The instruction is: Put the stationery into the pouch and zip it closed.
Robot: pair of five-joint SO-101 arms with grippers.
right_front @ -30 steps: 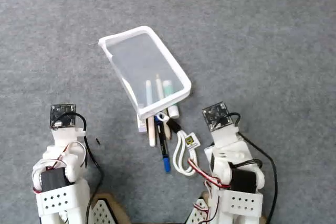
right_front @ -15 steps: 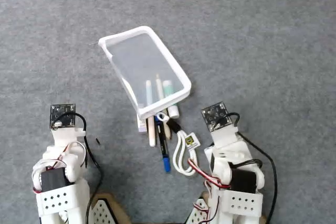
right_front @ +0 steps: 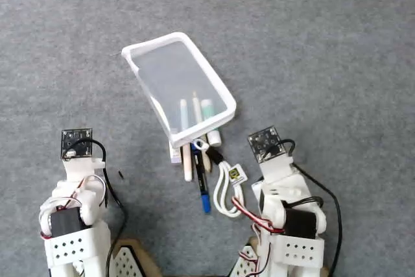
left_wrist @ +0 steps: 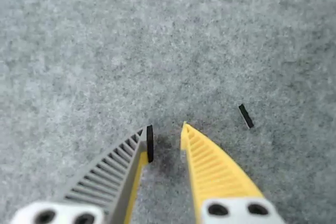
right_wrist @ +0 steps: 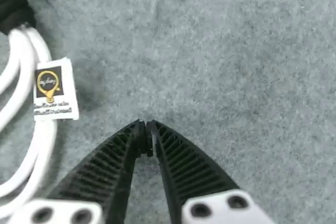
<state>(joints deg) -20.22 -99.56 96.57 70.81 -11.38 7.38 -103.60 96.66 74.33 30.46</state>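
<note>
Pens point(right_front: 201, 183) poke halfway out of the clear pouch point(right_front: 162, 69) on the desk point(right_front: 324, 63), just beside a white strap point(right_front: 224, 199). Right claw point(right_wrist: 145, 132), pinched together and empty, should open first, then nudge them inward; left claw point(left_wrist: 165, 141), slightly apart, could brace the pouch.

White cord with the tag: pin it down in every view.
High view: white cord looped on the mat between the pens and the right arm.
Right wrist view: white cord beside the shut right tool.
Left wrist view: open left tool over the mat, by a black fleck.
Shared landmark: the cord's tag, in the high and right wrist views.
</note>
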